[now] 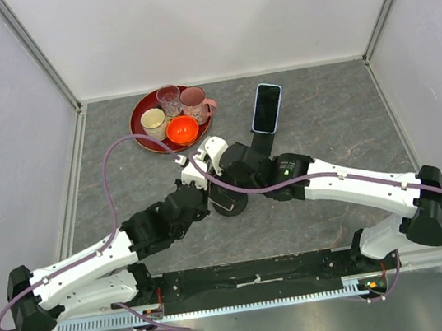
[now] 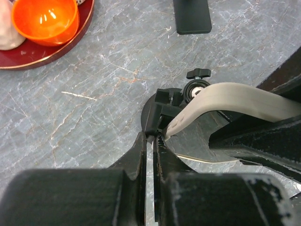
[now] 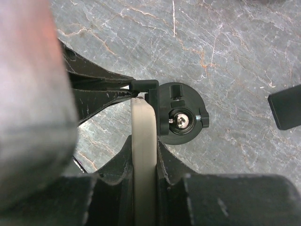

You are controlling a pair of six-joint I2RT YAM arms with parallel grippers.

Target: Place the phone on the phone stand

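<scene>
The phone [image 3: 143, 136], seen edge-on as a pale grey-white slab, is pinched between the fingers of my right gripper [image 3: 143, 141], which is shut on it. Its lower end rests against the black bracket of the phone stand [image 3: 181, 117], which has a round black base and a ball-joint knob. From the left wrist the phone [image 2: 235, 96] runs as a pale band down to the stand [image 2: 162, 101]. My left gripper [image 2: 154, 139] is shut, its tips touching the stand's bracket. In the top view both grippers meet over the stand [image 1: 228, 202] at mid-table.
A red tray [image 1: 143, 135] at the back left carries an orange bowl [image 1: 183, 129], a glass and two cups. Another phone [image 1: 267, 109] in a blue case leans on a black stand with a rectangular base [image 2: 193, 19] at the back centre. Grey walls surround the table.
</scene>
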